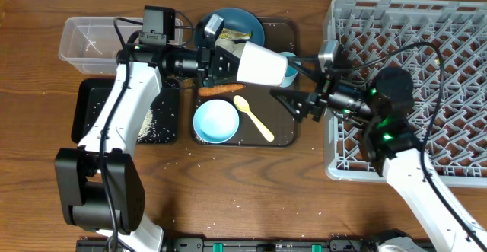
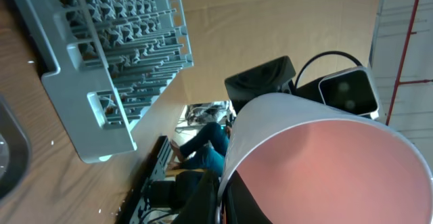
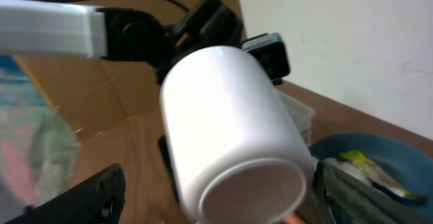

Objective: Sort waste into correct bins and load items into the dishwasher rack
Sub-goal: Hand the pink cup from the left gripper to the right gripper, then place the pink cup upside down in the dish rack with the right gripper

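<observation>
Pink-white cup (image 1: 262, 64): held sideways above the brown serving tray (image 1: 284, 132), rim pinched by left claw (image 1: 226, 62). Right claw (image 1: 298, 86): spread wide around the cup's base, contact unclear.

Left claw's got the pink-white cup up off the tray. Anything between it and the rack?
Yes. The right claw, open, sits directly between the pink-white cup and the dishwasher rack, its fingers either side of the cup's base. A light blue cup stands lower, beneath that gap. Nothing else visible blocks the way.
</observation>
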Motion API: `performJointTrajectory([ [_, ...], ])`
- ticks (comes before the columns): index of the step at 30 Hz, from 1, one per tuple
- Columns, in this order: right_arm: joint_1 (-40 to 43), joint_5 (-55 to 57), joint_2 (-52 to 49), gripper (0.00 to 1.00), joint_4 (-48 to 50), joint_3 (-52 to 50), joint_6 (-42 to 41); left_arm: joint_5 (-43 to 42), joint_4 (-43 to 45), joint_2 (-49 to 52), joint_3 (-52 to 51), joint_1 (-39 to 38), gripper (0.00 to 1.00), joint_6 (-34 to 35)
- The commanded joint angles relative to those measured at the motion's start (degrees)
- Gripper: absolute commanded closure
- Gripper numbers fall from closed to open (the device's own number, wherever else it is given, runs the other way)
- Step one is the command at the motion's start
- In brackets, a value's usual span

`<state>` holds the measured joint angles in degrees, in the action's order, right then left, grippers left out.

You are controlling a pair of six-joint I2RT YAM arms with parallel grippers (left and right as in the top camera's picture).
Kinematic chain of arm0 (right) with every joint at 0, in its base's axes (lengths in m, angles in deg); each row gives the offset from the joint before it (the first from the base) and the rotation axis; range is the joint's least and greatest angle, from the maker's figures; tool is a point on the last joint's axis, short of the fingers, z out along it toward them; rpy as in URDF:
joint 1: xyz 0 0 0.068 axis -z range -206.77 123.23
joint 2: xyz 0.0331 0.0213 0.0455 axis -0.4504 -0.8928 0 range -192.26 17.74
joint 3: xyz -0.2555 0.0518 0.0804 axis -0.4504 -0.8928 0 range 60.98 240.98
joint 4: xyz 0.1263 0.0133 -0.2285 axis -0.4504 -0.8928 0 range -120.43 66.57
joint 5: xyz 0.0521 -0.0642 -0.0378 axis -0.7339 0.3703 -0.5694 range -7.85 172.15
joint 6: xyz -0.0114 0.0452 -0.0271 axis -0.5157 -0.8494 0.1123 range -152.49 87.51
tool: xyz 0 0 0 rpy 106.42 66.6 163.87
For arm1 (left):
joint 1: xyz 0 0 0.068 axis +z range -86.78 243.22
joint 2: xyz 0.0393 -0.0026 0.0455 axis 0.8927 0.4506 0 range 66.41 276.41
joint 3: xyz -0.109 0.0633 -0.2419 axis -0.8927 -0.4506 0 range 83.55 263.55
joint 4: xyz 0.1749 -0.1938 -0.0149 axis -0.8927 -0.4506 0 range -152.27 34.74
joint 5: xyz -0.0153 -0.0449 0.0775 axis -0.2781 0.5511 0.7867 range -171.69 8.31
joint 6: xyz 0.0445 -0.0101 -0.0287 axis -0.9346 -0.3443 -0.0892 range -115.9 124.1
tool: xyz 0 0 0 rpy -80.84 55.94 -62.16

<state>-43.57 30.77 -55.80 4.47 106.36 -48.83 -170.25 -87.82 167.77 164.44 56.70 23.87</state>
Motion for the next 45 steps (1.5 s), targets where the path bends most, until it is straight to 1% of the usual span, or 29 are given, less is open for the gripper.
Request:
performJointTrajectory([
  [1, -3.0, 3.4, -1.5, 0.16, 1.6, 0.7, -0.6, -1.6, 0.1, -0.2, 0.3, -2.2, 0.94, 0.5],
  [7, -3.0, 4.7, -2.4, 0.19, 4.5, 0.7, -0.6, -1.6, 0.1, -0.2, 0.3, -2.5, 0.94, 0.5],
  [9, -3.0, 4.9, -2.4, 0.25, 5.2, 0.7, -0.6, -1.6, 0.1, -0.2, 0.3, -2.5, 0.94, 0.5],
  [15, -3.0, 4.8, -2.4, 0.54, 5.5, 0.7, -0.6, -1.6, 0.1, -0.2, 0.3, -2.5, 0.94, 0.5],
  [16, -3.0, 4.8, -2.4, 0.57, 5.5, 0.7, -0.6, -1.6, 0.1, -0.2, 0.3, -2.5, 0.94, 0.5],
  [18, -3.0, 4.5, -2.4, 0.58, 5.5, 0.7, -0.6, -1.6, 0.1, -0.2, 0.3, -2.5, 0.92, 0.5],
  [20, -3.0, 4.4, -2.4, 0.59, 5.5, 0.7, -0.6, -1.6, 0.1, -0.2, 0.3, -2.5, 0.87, 0.5],
  [22, -2.6, 4.2, -2.4, 0.59, 5.5, 0.7, -1.1, -1.3, 0.2, -0.2, 0.3, -2.5, 0.79, 0.4],
  [24, -1.4, 3.9, -2.1, 0.60, 5.5, 0.7, -3.0, -0.3, 0.2, -0.2, 0.3, -2.4, 0.74, 0.4],
  [25, -0.2, 3.5, -1.8, 0.62, 5.5, 0.7, -4.4, 0.7, 0.2, -0.2, 0.3, -2.3, 0.72, 0.4],
  [27, 2.9, 1.9, -1.2, 0.65, 4.9, 0.7, -7.1, 3.5, 0.2, -0.2, 0.3, -2.0, 0.70, 0.4],
  [29, 7.6, 1.4, 0.0, 0.65, 1.1, 0.7, -9.0, 6.7, 0.2, -0.2, 0.3, -1.6, 0.69, 0.4],
  [31, 11.6, 1.4, 1.1, 0.65, -3.8, 0.7, -9.2, 9.7, 0.2, -0.2, 0.3, -1.5, 0.68, 0.4],
  [32, 14.8, 1.4, 2.1, 0.66, -8.3, 0.7, -9.2, 12.4, 0.1, -0.2, 0.3, -1.5, 0.68, 0.4],
  [35, 19.9, 1.4, 4.4, 0.68, -16.7, 0.7, -8.4, 19.3, 0.1, -0.2, 0.3, -1.6, 0.67, 0.4],
  [40, 25.0, 3.6, 9.7, 0.67, -25.9, 1.5, -5.6, 31.5, 0.0, -0.2, 0.3, -1.6, 0.67, 0.5],
  [42, 26.1, 6.3, 12.0, 0.67, -31.5, 3.0, -3.7, 36.2, -0.4, -0.2, 0.3, -1.7, 0.67, 0.5],
  [45, 26.1, 13.8, 14.6, 0.67, -43.4, 7.1, 0.8, 42.2, -1.8, -0.2, 0.3, -1.7, 0.67, 0.4],
])
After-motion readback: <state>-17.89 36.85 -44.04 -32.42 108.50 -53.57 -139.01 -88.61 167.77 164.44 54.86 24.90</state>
